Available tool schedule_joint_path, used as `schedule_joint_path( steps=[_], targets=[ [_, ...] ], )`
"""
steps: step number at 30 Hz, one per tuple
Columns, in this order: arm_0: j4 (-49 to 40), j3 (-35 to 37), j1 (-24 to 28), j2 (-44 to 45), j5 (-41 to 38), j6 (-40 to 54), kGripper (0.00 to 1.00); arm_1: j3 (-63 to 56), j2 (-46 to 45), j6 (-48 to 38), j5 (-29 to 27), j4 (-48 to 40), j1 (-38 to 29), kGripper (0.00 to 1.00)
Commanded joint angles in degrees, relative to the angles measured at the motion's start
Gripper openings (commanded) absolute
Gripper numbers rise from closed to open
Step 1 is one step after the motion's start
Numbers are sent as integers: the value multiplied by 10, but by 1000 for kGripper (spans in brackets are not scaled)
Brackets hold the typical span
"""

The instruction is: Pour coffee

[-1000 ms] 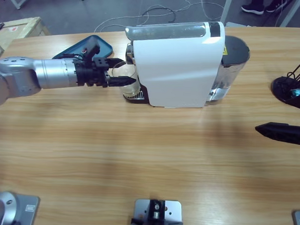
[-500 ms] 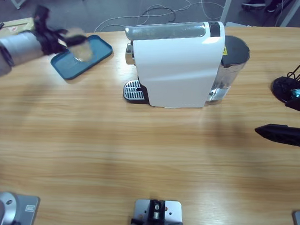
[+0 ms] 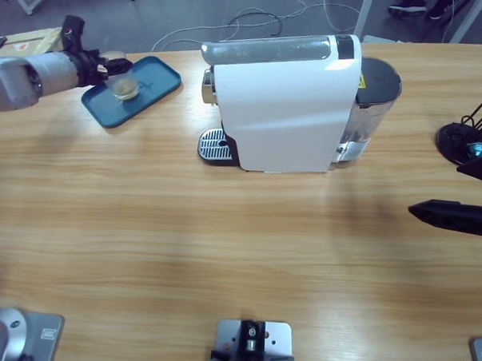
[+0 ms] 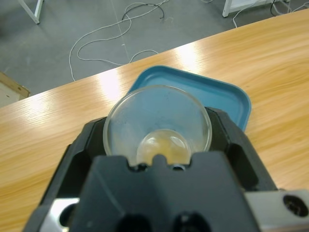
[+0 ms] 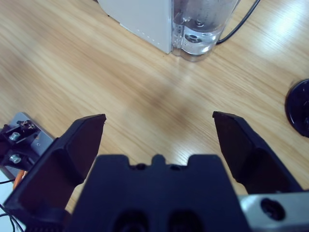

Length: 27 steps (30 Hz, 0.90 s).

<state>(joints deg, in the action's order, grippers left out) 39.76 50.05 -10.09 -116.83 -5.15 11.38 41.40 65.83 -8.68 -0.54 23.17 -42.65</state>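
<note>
Far left, high view: left gripper (image 3: 118, 68) over blue tray (image 3: 161, 79), fingers (image 4: 239, 150) clamped either side of small clear glass (image 3: 126, 87). Left wrist view confirms: glass (image 4: 158, 126) upright between fingers, tray (image 4: 224, 99) beyond and under it. Shallow pale yellow-brown coffee (image 4: 162, 145) pooled at glass bottom, far less than glass could take. Whether glass base already rests on tray or hangs just above: can't tell from either view, prob. touching or v. close.

Centre: white coffee machine (image 3: 280, 102) on bench (image 3: 222, 252), drip grille (image 3: 214, 145) at its front-left bare, nothing under spout. Clear water tank (image 3: 372, 106) at machine's right end, also seen in right wrist view (image 5: 203, 24) w/ black cable running off.

Right: right gripper (image 3: 451, 214) low over bare bench, well apart from machine, fingers (image 5: 84, 137) spread wide, holding nothing. Black round stand (image 3: 464, 142) near right edge.

Progress, as judgement: coffee in glass, glass away from machine and at tray, so brewing + carry look done. Left: set glass down if not down yet, release, pull arm clear. Nearly finished
</note>
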Motion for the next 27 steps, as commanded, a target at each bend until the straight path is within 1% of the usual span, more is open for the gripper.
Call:
schedule_joint_path(
  steps=[1,4,9,10,12,13,17,21,24,27],
  targets=[
    [-81,52,6,-33,9,-7,0,-15,40,-5,1,-19,1,1000],
    [-135,78,6,-35,16,-7,0,-17,42,-7,0,-22,2,1000],
    [-175,95,3,-37,15,-7,0,-18,35,-7,-1,-22,4,1000],
    [-188,98,3,-37,17,-7,31,-18,34,-7,-1,-22,4,1000],
    [-195,93,1,-36,25,-7,854,-17,28,-7,-1,-20,5,1000],
    [-190,88,-1,-33,25,-7,976,-17,25,-7,-1,-19,5,1000],
    [-188,61,-4,-7,28,-9,991,-15,12,-7,-4,-12,5,1000],
    [-193,22,-4,88,46,-22,991,-9,-1,-7,-12,2,5,1000],
    [-232,8,-5,184,51,-32,991,-9,-23,-5,-14,7,5,1000],
    [-314,6,-24,287,55,-57,991,-10,-42,-5,-15,12,5,1000]
  ],
)
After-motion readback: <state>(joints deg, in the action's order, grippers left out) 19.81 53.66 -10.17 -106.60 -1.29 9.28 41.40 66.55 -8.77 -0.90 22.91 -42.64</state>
